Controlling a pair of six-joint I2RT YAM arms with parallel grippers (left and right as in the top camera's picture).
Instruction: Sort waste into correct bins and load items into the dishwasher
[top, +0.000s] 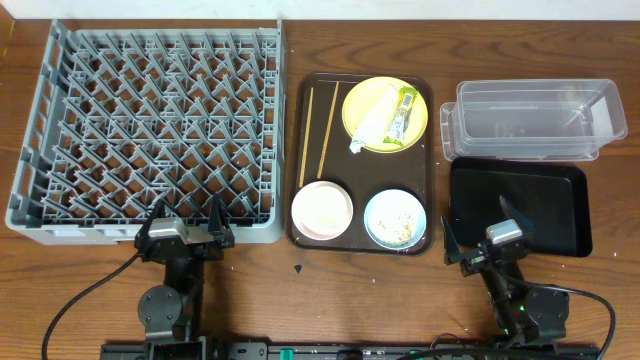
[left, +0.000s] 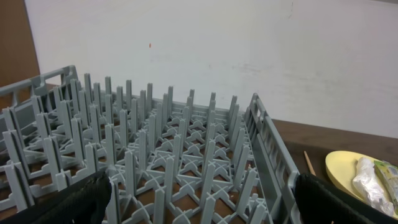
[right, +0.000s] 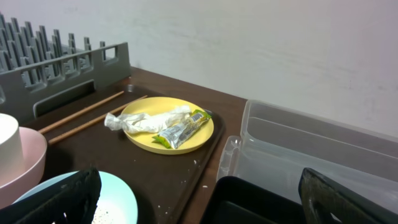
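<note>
The chopsticks (top: 308, 135) lie on the left of the brown tray (top: 434, 160), long axes near-to-far, the right one leaning rightwards at its far end. On the yellow plate (top: 421, 118) the snack wrapper (top: 403, 112) also runs near-to-far, with crumpled paper (top: 368, 124) slanting beside it. The jaws of the left gripper (top: 186, 206), by the rack (top: 80, 228), and the right gripper (top: 474, 218), over the black tray (top: 545, 200), stand spread and empty.

A dark wooden table (top: 350, 290) meets a plain white wall (left: 249, 50); soft, even light.
</note>
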